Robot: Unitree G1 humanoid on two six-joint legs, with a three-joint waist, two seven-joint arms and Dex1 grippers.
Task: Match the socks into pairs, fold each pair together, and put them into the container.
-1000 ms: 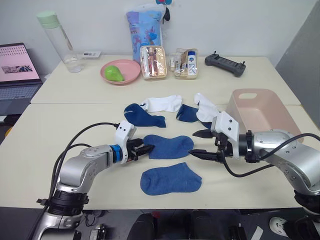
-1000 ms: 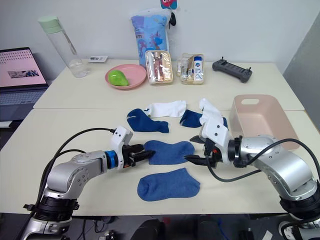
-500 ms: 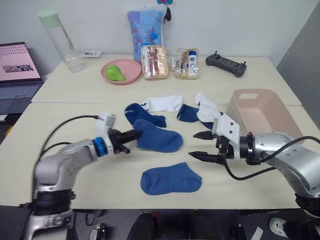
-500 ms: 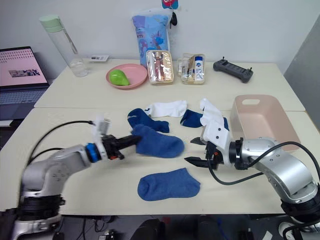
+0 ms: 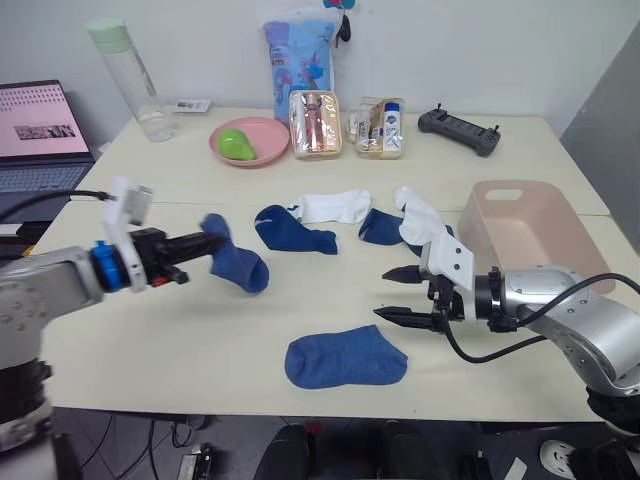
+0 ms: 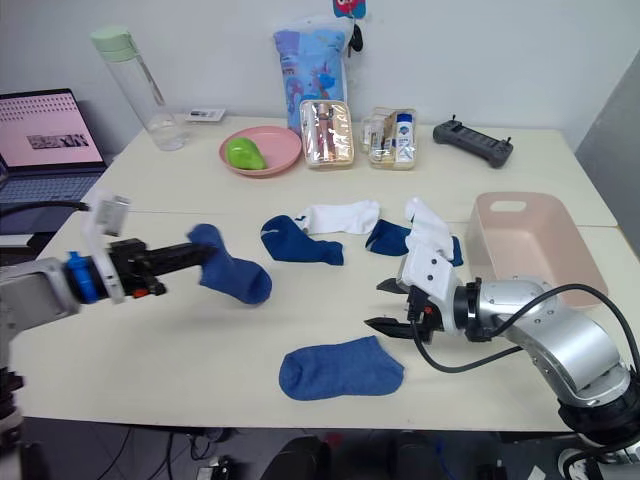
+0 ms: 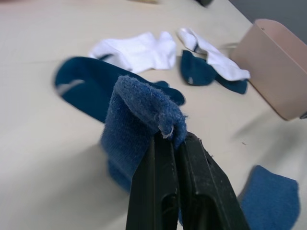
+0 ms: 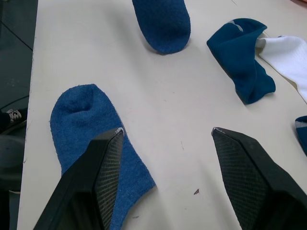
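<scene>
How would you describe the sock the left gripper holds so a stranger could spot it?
Start at the cream table and go to its left side. There the left gripper pinches a royal blue sock, the one sock hanging from a gripper rather than lying flat.

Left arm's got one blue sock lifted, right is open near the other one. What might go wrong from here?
The left gripper pinches the lifted blue sock only by a small fold at its edge, so a quick swing may let it slip. The right gripper hangs open beside and well above the flat blue sock; closing there would catch nothing. A darker blue sock lies nearby and may be mistaken for the match.
</scene>
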